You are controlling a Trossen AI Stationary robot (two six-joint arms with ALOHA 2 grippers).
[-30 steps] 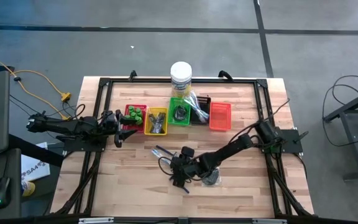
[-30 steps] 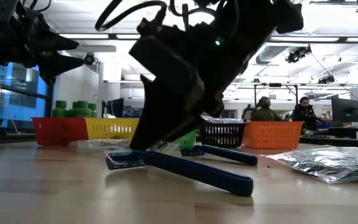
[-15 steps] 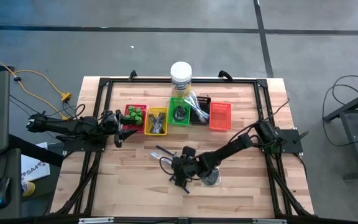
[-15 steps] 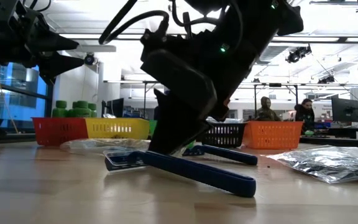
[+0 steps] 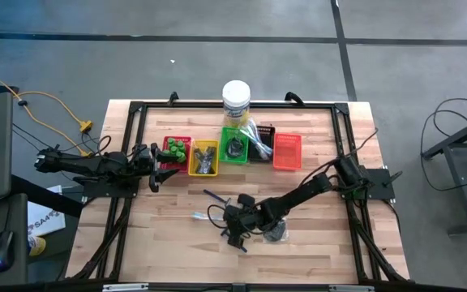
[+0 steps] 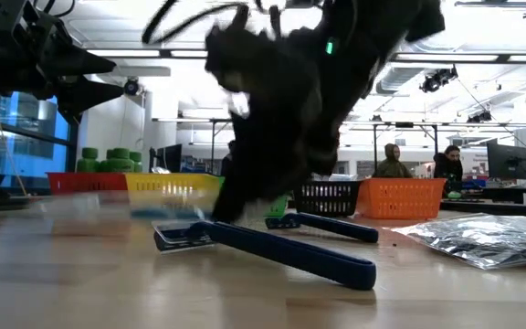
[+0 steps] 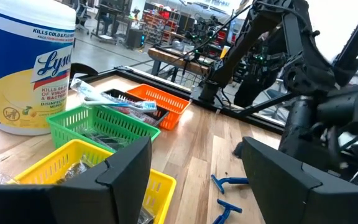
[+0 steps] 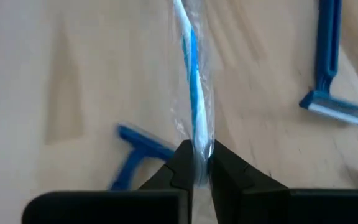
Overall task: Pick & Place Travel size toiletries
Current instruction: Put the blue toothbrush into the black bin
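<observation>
Now clear-sleeved stick [image 8: 194, 118] pinched betw. right pincer [image 8: 197, 163] fingertips, sticking fwd.

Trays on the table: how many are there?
5, in one row before the jar: red tray, yellow tray, green tray, black tray, orange tray. None appears hidden.

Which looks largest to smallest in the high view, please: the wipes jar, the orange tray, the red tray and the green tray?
1. Wipes jar, the largest outline from above.
2. Orange tray, slightly smaller.
3. Green tray and red tray: too alike to rank; the jar stands taller, so its lid is nearer the camera.
</observation>
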